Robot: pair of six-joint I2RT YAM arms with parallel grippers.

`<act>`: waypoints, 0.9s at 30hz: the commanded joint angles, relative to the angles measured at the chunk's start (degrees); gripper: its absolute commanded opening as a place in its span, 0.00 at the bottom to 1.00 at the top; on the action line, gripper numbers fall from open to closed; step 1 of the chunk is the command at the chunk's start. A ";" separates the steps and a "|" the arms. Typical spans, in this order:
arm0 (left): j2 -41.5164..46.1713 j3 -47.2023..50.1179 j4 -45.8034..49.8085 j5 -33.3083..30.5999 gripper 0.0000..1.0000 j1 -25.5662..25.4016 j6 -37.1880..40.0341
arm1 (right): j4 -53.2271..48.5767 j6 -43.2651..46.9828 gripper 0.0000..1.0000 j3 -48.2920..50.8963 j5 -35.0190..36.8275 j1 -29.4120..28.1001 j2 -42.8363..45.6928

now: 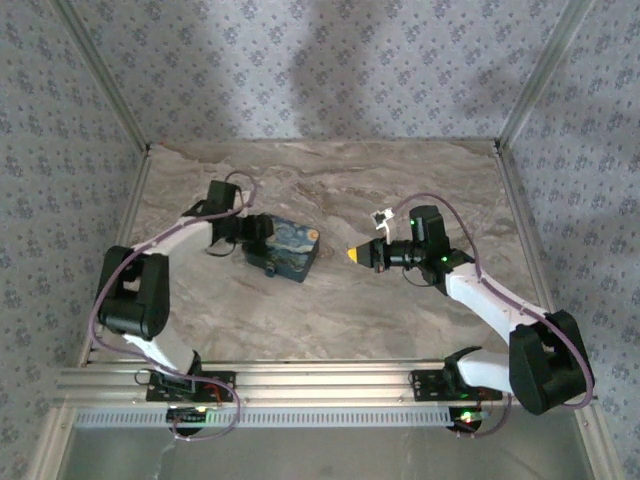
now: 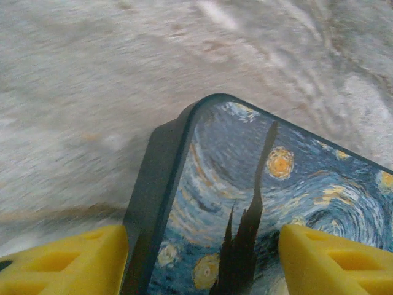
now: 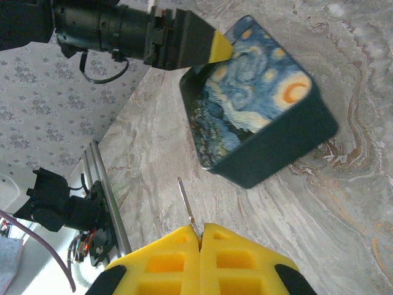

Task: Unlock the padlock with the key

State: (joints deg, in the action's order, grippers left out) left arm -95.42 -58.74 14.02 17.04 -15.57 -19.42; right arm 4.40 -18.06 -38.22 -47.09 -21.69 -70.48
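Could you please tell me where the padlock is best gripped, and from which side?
Probably across its small body, on the front side of the painted box, coming from the front. The padlock is a small rounded thing, so its opposite sides suit a pinch, and the end facing the key, pinched in the right gripper, is left free.

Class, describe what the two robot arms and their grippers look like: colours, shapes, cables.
Both the left arm and right arm have white links joined by bulky black joint housings, with a thin purple cable looping along each. The left gripper and right gripper have black bodies ending in yellow wedge-shaped fingers with moulded recesses.
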 commanded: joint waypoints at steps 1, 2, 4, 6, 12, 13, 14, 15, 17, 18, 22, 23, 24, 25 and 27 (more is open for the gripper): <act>-6.00 -3.01 2.74 0.49 0.63 -4.30 -0.51 | -1.43 0.84 0.00 -1.53 0.86 -0.28 -0.22; -7.46 -4.44 2.75 0.59 0.62 -5.57 -0.82 | -1.50 0.72 0.00 -1.43 1.06 -0.22 -0.24; -9.89 -7.35 2.89 0.91 0.61 -7.75 -1.22 | -1.66 0.49 0.00 -1.40 1.55 -0.06 -0.40; -12.14 -10.04 2.77 1.34 0.61 -9.70 -1.90 | -1.48 0.21 0.00 -1.25 1.95 0.30 -0.62; -18.02 -19.63 3.98 2.92 0.61 -12.72 -1.45 | -0.55 -1.16 0.00 -1.45 3.88 1.05 -3.08; -18.83 -21.22 4.38 3.15 0.62 -12.66 -1.09 | -0.17 -1.46 0.00 -1.60 4.26 1.24 -3.67; -19.39 -22.60 4.59 3.50 0.62 -12.70 -0.75 | 0.42 -1.94 0.00 -1.73 4.67 1.43 -4.28; -19.74 -23.73 4.82 3.74 0.63 -12.66 -0.46 | 1.17 -2.58 0.00 -1.75 5.09 1.73 -5.09; -19.86 -25.93 5.84 3.59 0.64 -12.66 0.47 | 2.61 -3.73 0.00 -2.27 5.80 2.23 -6.67; -19.52 -26.50 6.43 3.13 0.66 -12.70 0.96 | 2.88 -4.00 0.00 -2.77 6.14 2.35 -7.51; -14.07 -24.83 5.93 -0.43 0.75 -11.88 1.63 | 2.71 -4.25 0.00 -5.65 6.69 2.45 -11.55; -11.94 -23.31 5.28 -1.06 0.77 -11.38 1.54 | 2.76 -4.22 0.00 -6.51 6.74 2.45 -12.68; -10.07 -21.37 4.64 -1.65 0.78 -11.11 1.48 | 2.63 -4.21 0.00 -7.20 6.75 2.49 -13.65; -7.63 -19.59 3.51 -2.15 0.79 -10.76 1.49 | 2.56 -4.13 0.00 -7.99 6.58 2.46 -14.72; -3.13 -15.05 2.06 -2.37 0.79 -10.53 2.04 | 2.34 -4.00 0.00 -9.55 6.76 2.44 -16.68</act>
State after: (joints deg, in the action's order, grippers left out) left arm -105.82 -77.25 17.52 16.53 -26.83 -18.79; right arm 6.28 -21.58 -45.06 -40.91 -19.40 -85.25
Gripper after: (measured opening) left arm 0.790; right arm 0.038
